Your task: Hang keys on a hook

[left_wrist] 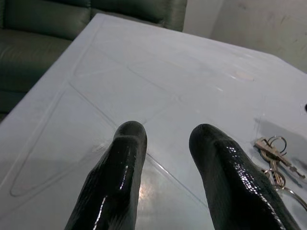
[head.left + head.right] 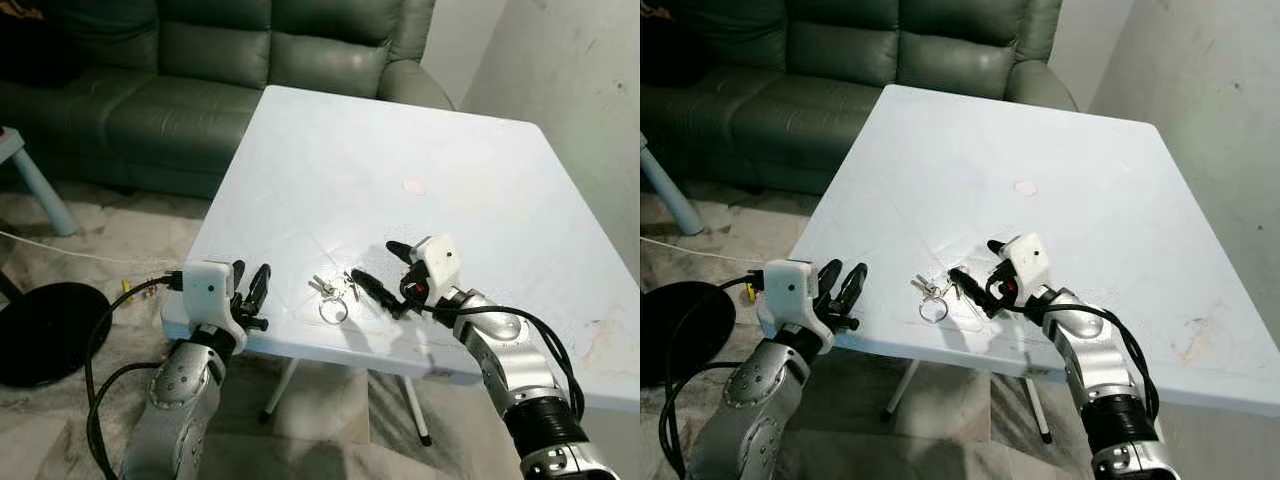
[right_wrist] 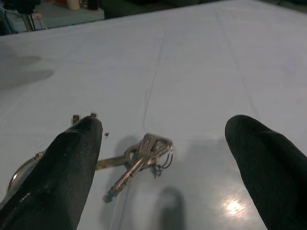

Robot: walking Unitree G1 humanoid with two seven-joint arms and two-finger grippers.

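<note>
We see a bunch of small silver metal keys on a round wire ring (image 2: 334, 295) lying flat on the white square plastic table (image 2: 400, 140), close to its near edge and a bit left of centre. Ring end points toward the near edge, key blades fan out toward the far side.

Right gripper (image 2: 381, 270) sits low over the tabletop just right of the keys, fingers spread wide apart and holding nothing. In the right wrist view the keys (image 3: 139, 160) lie partly behind the left of the two black fingers (image 3: 62, 167), the ring out to its left, not touching either; we can't tell whether the lower fingertip rests on the table.

Left gripper (image 2: 250, 285) is at the near left corner of the table, left of the keys and apart from them. Its fingers (image 1: 120, 182) are slightly apart, a narrow gap between them, nothing held. In the left wrist view the keys (image 1: 273, 158) show off to one side beyond the fingertips.

Small pale round spot (image 2: 413, 186) on the tabletop farther back. Dark green leather sofa (image 2: 200, 70) beyond the far edge. Black round disc (image 2: 45, 330) on the marble floor, left.
</note>
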